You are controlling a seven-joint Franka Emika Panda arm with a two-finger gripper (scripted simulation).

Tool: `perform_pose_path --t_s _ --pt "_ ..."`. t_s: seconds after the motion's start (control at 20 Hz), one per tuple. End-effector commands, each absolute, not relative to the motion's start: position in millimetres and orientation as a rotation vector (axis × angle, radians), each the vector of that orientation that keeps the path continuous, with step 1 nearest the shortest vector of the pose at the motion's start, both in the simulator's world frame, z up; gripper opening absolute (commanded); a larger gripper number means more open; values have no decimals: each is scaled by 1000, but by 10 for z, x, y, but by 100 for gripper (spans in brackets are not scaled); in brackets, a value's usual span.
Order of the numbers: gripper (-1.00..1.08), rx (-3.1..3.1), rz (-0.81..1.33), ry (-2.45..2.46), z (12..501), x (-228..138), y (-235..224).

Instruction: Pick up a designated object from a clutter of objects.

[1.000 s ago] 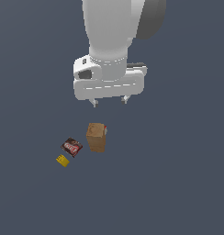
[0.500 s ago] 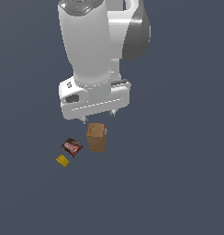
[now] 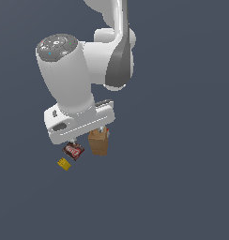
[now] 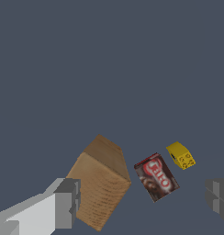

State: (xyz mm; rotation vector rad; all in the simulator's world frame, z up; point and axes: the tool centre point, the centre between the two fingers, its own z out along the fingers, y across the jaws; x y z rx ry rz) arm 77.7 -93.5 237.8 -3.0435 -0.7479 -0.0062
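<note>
On the plain grey bench (image 3: 182,187), the tool (image 4: 141,202) gapes wide, risking bumping the box (image 4: 99,183) beside the red packet (image 4: 181,155).

Exterior view high and far, wrist view close, looking down, both sharing 3 cluttered items (image 3: 83,150)

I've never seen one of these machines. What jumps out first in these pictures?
The big white robot arm dominates the exterior view, reaching down with its pincer spread open just above three small things on a plain dark floor. The largest is a brown box standing nearest the pincer; beside it lies a flat dark red packet with white lettering. Just past the packet sits a tiny bright yellow piece, apart from the other two.
</note>
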Motion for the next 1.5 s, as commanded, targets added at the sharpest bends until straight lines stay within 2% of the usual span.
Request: perform_pose_path --t_s 0.0,0.95,1.45 --pt "100 -3026 -7 -820 2244 840 -1065" --pt "100 -2846 -3 -1325 1142 1077 -2056" --pt "100 -2776 0 -1471 781 1069 -2350"
